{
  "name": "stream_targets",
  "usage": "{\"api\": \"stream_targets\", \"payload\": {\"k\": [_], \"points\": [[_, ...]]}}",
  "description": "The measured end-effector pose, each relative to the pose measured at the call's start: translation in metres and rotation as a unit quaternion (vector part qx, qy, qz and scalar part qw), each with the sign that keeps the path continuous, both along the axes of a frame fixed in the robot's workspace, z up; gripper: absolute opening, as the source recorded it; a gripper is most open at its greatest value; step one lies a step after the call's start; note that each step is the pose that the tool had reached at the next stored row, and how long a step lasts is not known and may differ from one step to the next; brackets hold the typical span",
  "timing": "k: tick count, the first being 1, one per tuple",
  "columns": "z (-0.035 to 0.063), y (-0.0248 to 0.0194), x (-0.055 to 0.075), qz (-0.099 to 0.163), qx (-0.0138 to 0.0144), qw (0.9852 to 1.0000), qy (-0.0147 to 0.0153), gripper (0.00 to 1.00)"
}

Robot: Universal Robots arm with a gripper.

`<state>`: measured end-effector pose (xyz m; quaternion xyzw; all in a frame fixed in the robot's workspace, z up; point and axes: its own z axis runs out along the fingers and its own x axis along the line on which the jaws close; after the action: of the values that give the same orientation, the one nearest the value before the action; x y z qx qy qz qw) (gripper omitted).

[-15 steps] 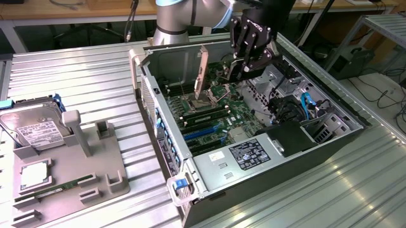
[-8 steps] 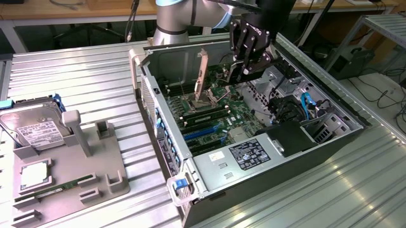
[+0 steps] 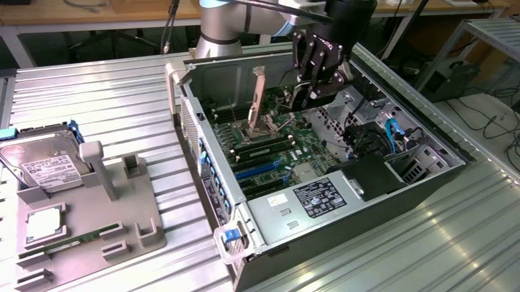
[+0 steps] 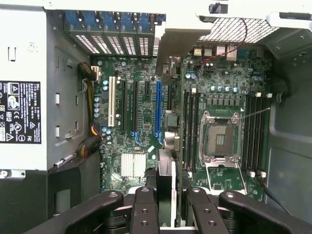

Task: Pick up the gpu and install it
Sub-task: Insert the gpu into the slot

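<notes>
Now my black claw (image 3: 317,88) is closed on the thin dark gpu card with the silver bracket (image 4: 166,187). I hold it over the green motherboard (image 4: 141,126), inside the open dark computer case (image 3: 357,237), which lies at the middle of the ribbed metal worktop (image 3: 97,103).

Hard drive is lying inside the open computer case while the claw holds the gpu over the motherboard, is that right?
No. The exterior view shows the hard drive outside the computer case, on the grey holder at that view's left. The claw does hold the gpu over the motherboard.
</notes>
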<state>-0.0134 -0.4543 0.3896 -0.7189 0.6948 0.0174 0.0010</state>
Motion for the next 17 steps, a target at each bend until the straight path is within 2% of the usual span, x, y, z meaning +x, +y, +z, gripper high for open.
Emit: {"api": "stream_targets", "payload": {"k": [9, 17], "points": [[-0.0047, 0.0000, -0.004, 0.000, 0.0000, 1.0000, 0.0000, 0.28], [-0.0083, 0.0002, -0.014, -0.001, 0.0000, 1.0000, -0.0009, 0.28]]}}
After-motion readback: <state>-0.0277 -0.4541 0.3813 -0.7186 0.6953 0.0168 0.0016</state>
